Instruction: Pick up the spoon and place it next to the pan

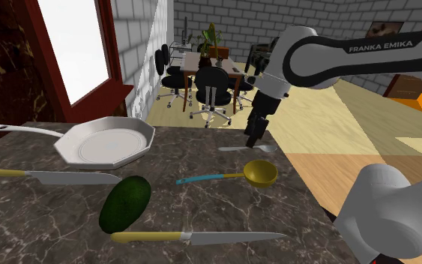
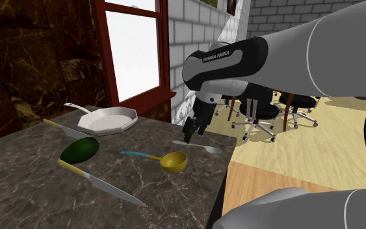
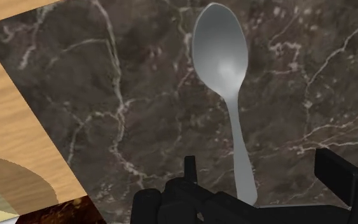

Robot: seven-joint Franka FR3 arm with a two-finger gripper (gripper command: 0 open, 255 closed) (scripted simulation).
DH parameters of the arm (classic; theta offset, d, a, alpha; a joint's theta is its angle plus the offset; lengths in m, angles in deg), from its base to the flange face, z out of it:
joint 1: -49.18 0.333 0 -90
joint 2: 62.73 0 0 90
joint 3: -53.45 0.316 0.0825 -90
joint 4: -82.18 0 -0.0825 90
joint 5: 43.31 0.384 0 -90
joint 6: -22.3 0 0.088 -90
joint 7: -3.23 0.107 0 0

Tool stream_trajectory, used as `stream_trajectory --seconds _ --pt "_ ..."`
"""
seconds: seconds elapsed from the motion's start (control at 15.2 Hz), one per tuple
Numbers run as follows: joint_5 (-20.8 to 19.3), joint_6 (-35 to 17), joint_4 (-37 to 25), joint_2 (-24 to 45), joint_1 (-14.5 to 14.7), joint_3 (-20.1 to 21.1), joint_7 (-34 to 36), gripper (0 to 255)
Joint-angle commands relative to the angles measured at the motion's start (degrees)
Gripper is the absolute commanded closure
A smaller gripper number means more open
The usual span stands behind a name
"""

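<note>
Two knives (image 1: 202, 238), one avocado (image 1: 125, 202), one ladle (image 1: 260, 172), one pan (image 1: 112, 142) and one spoon (image 1: 267, 148) occupy the bench (image 1: 37, 217); gripper (image 1: 252, 140) spread over the spoon handle near the bench edge.

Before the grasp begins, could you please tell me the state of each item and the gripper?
Gripper: open, over the spoon's handle.
Spoon: flat on the counter, not held.
Pan: upright, empty.
Ladle: lying down, bowl empty.
Avocado: whole.
</note>
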Motion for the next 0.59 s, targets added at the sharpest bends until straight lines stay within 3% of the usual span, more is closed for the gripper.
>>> stream_trajectory --seconds 0.0,0.13,0.53 --pt "0.21 -1.74 1.23 0.46 0.20 -0.04 -0.41 0" --pt "0.54 -3.99 2.72 1.19 0.45 0.11 -0.55 0" --pt "0.54 -3.99 2.72 1.19 0.45 0.11 -0.55 0"
